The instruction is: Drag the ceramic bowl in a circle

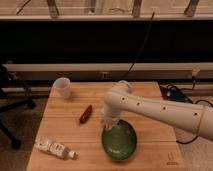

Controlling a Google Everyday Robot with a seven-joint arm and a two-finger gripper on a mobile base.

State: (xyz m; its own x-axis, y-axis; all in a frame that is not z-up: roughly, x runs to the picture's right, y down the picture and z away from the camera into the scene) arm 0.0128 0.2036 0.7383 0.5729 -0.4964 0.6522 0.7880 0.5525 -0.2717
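The ceramic bowl (pixel 120 141) is a wide, shallow glossy green bowl on the wooden table (pixel 60 125), near the front edge, right of centre. My gripper (pixel 108 122) comes down from the white arm (pixel 160 111) and sits at the bowl's far-left rim. The arm reaches in from the right across the table.
A small white cup (pixel 62 87) stands at the table's back left corner. A dark red oblong item (pixel 85 114) lies left of the gripper. A clear plastic bottle (pixel 54 148) lies on its side at the front left. A black office chair base (pixel 12 107) stands left of the table.
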